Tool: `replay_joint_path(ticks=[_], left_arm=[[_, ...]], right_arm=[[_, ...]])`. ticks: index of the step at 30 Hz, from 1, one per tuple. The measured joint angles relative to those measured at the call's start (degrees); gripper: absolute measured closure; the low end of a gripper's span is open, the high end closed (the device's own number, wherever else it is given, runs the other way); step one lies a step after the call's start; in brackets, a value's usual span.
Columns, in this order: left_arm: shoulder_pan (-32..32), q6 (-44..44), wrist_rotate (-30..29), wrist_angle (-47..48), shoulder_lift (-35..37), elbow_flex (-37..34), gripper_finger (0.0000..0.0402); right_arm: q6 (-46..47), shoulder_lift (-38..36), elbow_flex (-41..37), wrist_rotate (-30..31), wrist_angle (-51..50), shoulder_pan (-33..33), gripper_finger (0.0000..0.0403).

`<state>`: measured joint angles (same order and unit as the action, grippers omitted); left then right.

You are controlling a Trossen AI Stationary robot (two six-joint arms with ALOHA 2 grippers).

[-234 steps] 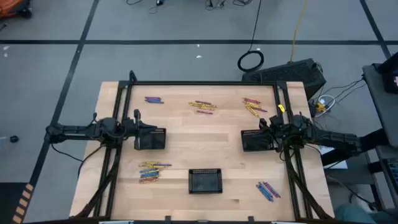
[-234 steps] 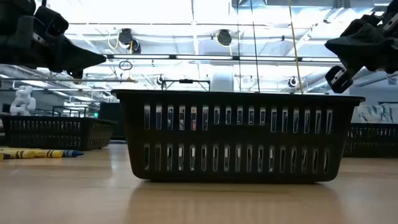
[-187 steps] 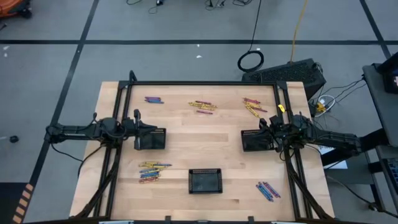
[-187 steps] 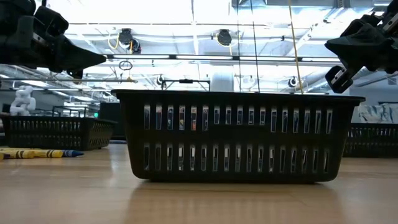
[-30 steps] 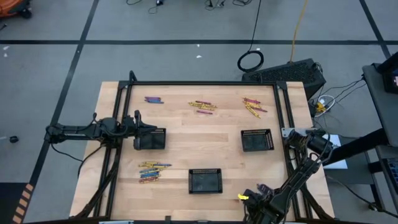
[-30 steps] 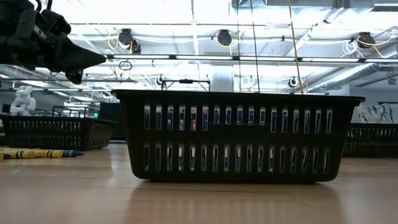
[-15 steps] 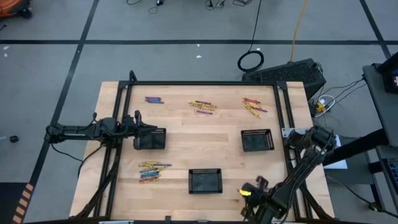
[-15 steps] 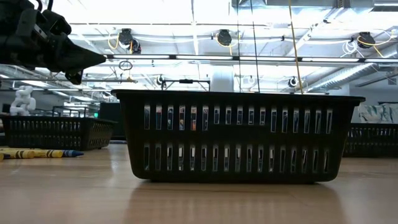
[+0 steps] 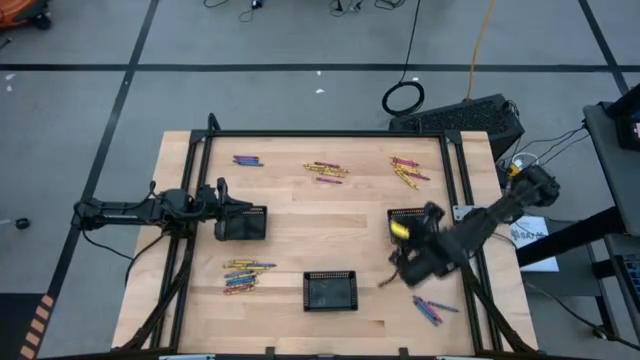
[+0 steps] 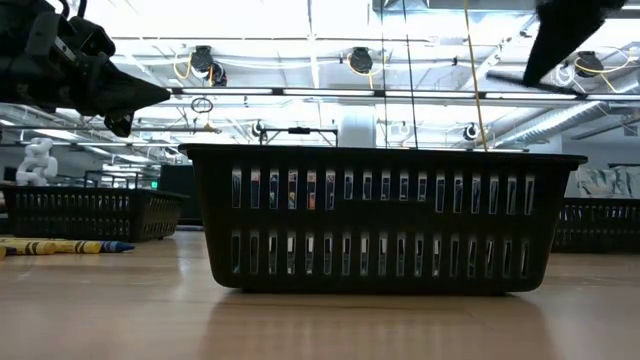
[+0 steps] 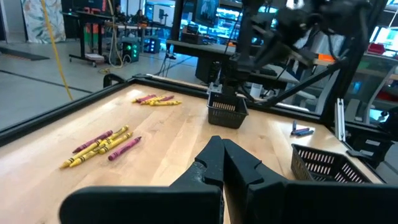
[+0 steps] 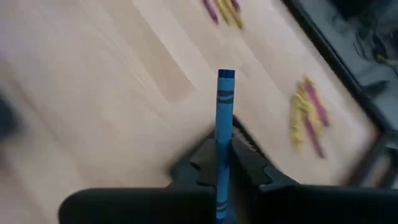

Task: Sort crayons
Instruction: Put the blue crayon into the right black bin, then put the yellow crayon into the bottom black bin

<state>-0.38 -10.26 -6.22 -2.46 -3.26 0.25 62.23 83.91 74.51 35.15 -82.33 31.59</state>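
Observation:
Crayons lie in groups on the wooden table: far left (image 9: 247, 160), far middle (image 9: 326, 171), far right (image 9: 408, 170), near left (image 9: 245, 275) and near right (image 9: 432, 308). My right gripper (image 9: 400, 268) is above the right tray (image 9: 408, 216), shut on a blue crayon (image 12: 225, 106). My left gripper (image 11: 217, 155) is shut and empty, above the left tray (image 9: 250, 224). My right gripper pinches the blue crayon's middle stretch (image 12: 222, 146) between its two fingers. The crayon lies along the fingers, and its free end (image 12: 226, 74) sticks out well past the fingertips. It is lifted clear of the table.
Three black mesh trays stand on the table: left, right and near middle. A black frame rail (image 9: 320, 134) runs around the table. The near middle tray fills the low view (image 10: 380, 220), with yellow crayons (image 10: 60, 246) to its left.
My right gripper has gone up from the table's near right corner toward the far edge and the right tray, carrying the blue crayon clear of the table. My left arm has kept still.

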Motion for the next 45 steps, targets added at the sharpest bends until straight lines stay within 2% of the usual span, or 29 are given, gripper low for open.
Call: replay_joint_path(ticks=[6,9,16,21,25,33,35,39,45], left_arm=[[-0.01,0.00,0.01,-0.02,0.01,0.00,0.0402],[0.00,0.02,0.00,-0.02,0.01,0.00,0.0402],[0.00,0.04,0.00,-0.02,0.01,0.00,0.0402],[0.00,0.04,0.02,-0.02,0.01,0.00,0.0402],[0.00,0.04,0.00,-0.02,-0.01,0.00,0.0402],[0.00,0.04,0.00,-0.03,-0.01,0.00,0.0402],[0.00,0.06,0.00,-0.02,-0.01,0.02,0.0402],[0.00,0.09,0.00,-0.04,0.01,0.01,0.0402],[0.00,2.31,-0.21,-0.20,0.01,0.01,0.0402]], right_arm=[[-23.04,-1.62,-2.98,-19.89,1.65,-11.42,0.0401],[-29.88,-0.89,-6.80,-25.04,1.93,-15.47,0.0401],[-40.21,-0.28,-15.87,-26.69,6.70,-22.15,0.0401],[-43.69,-0.30,-18.99,-28.32,11.30,-24.79,0.0398],[-45.15,-0.30,-20.49,-28.33,13.76,-25.89,0.0379],[-44.55,-0.30,-21.06,-27.71,16.21,-26.29,0.0314],[-41.08,-0.30,-20.79,-27.70,16.12,-26.29,0.0303],[-33.64,-0.81,-20.58,-26.96,18.44,-25.34,0.0299],[-30.12,-2.50,-20.55,-17.87,32.69,-18.33,0.0321]])
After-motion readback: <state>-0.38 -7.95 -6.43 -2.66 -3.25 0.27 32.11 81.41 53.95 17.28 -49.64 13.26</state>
